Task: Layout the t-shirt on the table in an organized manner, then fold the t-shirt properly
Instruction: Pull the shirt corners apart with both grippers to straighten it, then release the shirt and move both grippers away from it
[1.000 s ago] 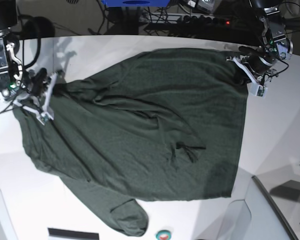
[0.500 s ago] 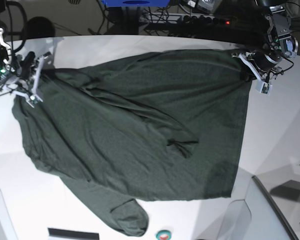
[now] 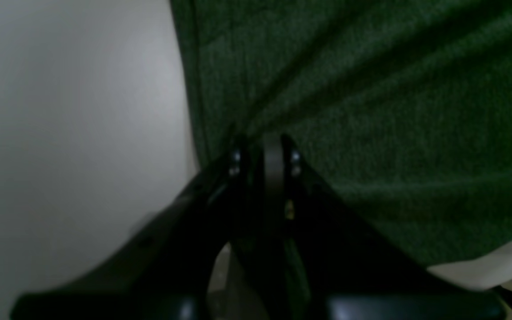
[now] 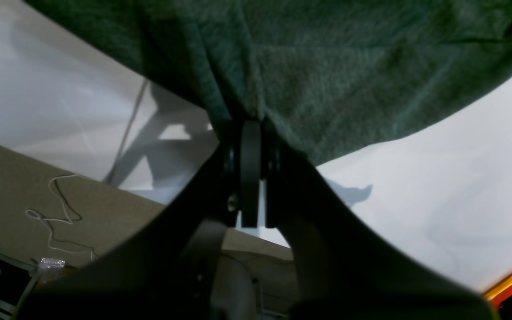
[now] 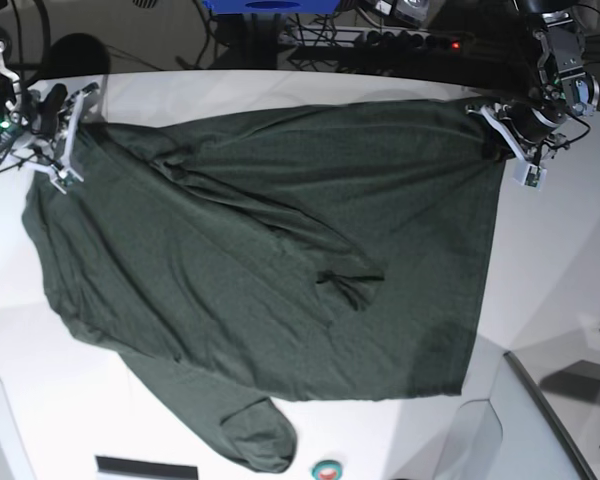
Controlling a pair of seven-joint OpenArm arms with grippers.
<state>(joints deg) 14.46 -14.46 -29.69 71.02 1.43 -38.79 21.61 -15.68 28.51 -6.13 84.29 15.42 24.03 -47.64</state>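
Both arms are out at the far edge of the worktop [image 5: 280, 85], each end effector pinching a far corner of the t-shirt [image 5: 280, 270]. The left end effector [image 5: 508, 140] is clamped on the cloth at the far right corner, its jaws drawn together with green fabric caught between them in the left wrist view [image 3: 265, 146]. The right end effector [image 5: 65, 140] grips the opposite far corner on the left, jaws tight on a bunched edge [image 4: 249, 129].

What matters is this: the shirt runs away from both end effectors toward the near edge, so nearly all the fabric lies nearward of the grips. The edge between the two grips runs along the worktop's far edge and looks fairly taut. The long diagonal crease [image 5: 270, 215] through the middle, ending in a small pucker, is not flat, and a sleeve [image 5: 255, 435] trails off toward the near left.

The far edge is right behind the arms, with dark clutter beyond, so little room remains that way. Open white surface shows on the left, on the right, and at the near left corner. A sideways stretch or a pull nearward looks like the freer direction, I'd judge.
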